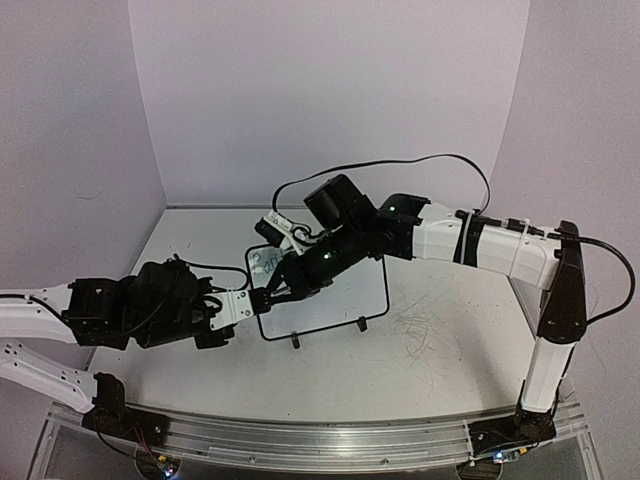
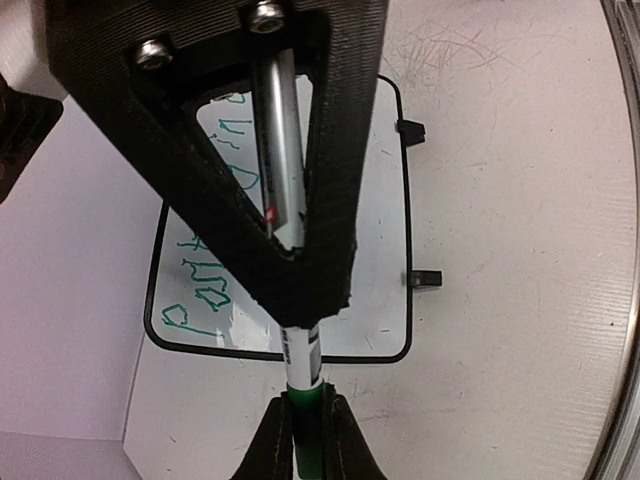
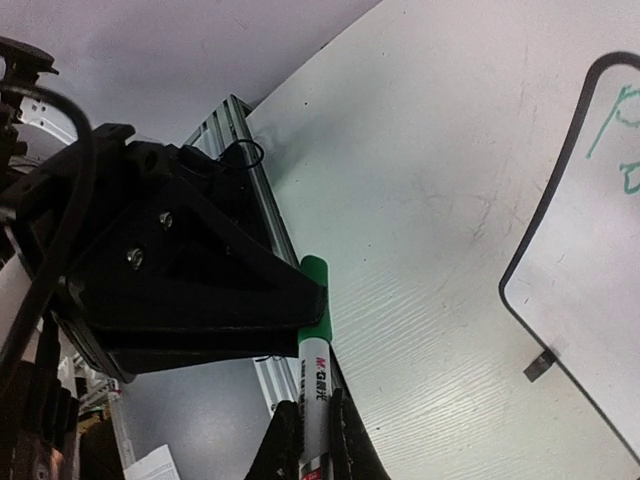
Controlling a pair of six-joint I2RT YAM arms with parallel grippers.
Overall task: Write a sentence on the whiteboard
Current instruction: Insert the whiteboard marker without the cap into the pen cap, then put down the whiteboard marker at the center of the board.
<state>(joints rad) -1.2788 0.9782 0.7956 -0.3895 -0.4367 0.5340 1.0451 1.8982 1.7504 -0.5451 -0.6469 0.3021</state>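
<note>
Left fingers (image 2: 270, 445) pinch the marker (image 2: 302, 352) over the whiteboard's (image 2: 378, 260) green sentence (image 2: 205, 282), hardly legible.

To us the whiteboard (image 2: 380, 300) looks smooth and glossy white inside a thin black rim that seems to be plastic. The sentence (image 2: 212, 288) on it is thin, matt green ink. We find the bench (image 2: 520, 250) matt white with a fine ridged grain, scuffed by grey scribbles (image 1: 420, 325). The marker (image 3: 316, 370) shows a smooth white barrel with a printed label and a shiny green plastic end. The left hand (image 2: 305, 425) and the right hand (image 3: 313, 430) both look like matt black plastic, rough with fine printed layers. We see bright metal screws (image 2: 268, 14) on the right one. The rail (image 3: 240, 125) reads as bare brushed metal.
</note>
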